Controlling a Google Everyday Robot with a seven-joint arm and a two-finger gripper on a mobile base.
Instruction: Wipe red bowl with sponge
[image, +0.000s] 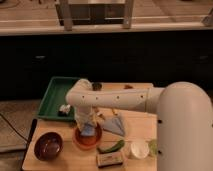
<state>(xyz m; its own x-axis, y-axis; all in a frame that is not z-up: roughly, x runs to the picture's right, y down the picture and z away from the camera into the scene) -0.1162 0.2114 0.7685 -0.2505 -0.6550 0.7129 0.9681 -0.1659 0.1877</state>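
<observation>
The red bowl (86, 139) is a bright orange-red shallow bowl on the wooden table, left of centre near the front. My white arm reaches in from the right and bends down over it. The gripper (87, 128) hangs straight down into the bowl. A small light-blue pad, the sponge (88, 131), shows at the gripper's tip inside the bowl, against the bowl's inner surface. The gripper covers much of the bowl's middle.
A darker maroon bowl (48, 145) sits at the front left. A green tray (54, 96) stands at the back left. A grey-blue cloth (116, 123), a green pepper (111, 147), a tan block (110, 159), a white cup (139, 148) and a lime (153, 146) lie to the right.
</observation>
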